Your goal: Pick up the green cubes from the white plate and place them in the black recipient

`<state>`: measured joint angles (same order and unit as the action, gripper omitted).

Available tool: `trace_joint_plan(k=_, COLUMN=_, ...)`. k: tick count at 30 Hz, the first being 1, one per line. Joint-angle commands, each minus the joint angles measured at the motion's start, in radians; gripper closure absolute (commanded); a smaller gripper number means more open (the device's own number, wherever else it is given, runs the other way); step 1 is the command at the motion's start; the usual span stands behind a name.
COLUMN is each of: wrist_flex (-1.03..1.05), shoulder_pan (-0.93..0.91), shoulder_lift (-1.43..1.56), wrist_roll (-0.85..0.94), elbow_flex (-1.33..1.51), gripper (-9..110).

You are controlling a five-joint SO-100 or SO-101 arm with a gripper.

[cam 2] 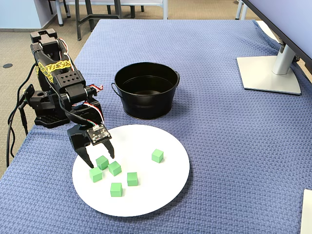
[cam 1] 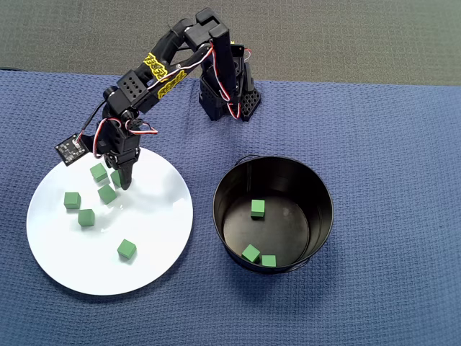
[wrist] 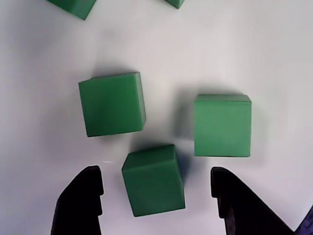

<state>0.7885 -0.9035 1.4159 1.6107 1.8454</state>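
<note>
Wrist view — no legible writing; parted pincer (wrist: 156, 193) astride green cube (wrist: 153, 180).

**Blue-clothed table in an office room**

A textured blue cloth (cam 2: 229, 126) covers the table. Past its far edge in the overhead view lies grey carpet (cam 1: 324, 36). In the fixed view, a monitor's grey stand (cam 2: 273, 73) rests on the cloth at right, and dark furniture legs (cam 2: 90, 14) stand on the beige floor (cam 2: 14, 48) behind. Light is even and soft.

Office or lab, monitor stand (cam 2: 270, 73), chair legs (cam 2: 90, 17), carpet floor (cam 2: 29, 41)
</note>
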Motion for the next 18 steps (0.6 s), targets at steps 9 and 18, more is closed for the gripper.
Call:
trace_joint_plan(k=9, wrist_flex=-0.055, shoulder_pan=0.021, shoulder_lift=0.017, wrist_roll=0.015, elbow_flex=0.041, gripper=99)
trace_joint_plan(k=18, wrist_flex=-0.098, shoulder_pan=0.023, shoulder_lift=0.018, wrist_roll=0.008, elbow_flex=0.058, gripper=101)
